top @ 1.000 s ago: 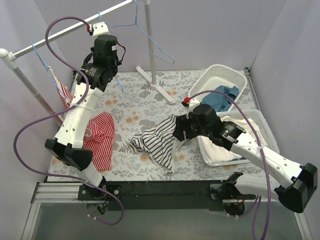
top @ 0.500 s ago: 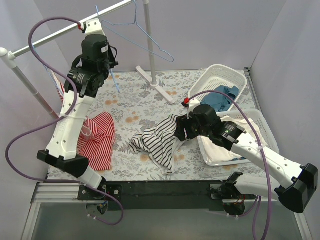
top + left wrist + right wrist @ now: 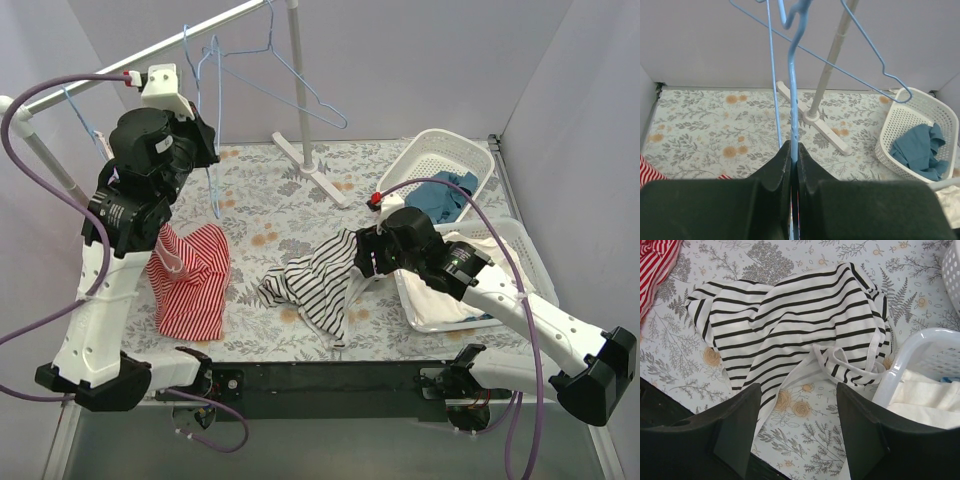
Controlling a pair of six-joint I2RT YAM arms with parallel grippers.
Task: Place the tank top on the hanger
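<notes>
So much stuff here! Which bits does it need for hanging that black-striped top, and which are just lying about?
Needed: tank top; hanger, gripped by left end effector; right end effector, open above the top.
Lying about: red-striped garment; blue cloth; white baskets; spare hanger.

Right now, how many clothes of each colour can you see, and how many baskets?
Black-and-white striped tank top: 1
Red-and-white striped garment: 1
Blue cloth: 1
Cream cloth: 1
White baskets: 2
Total: 6
</notes>
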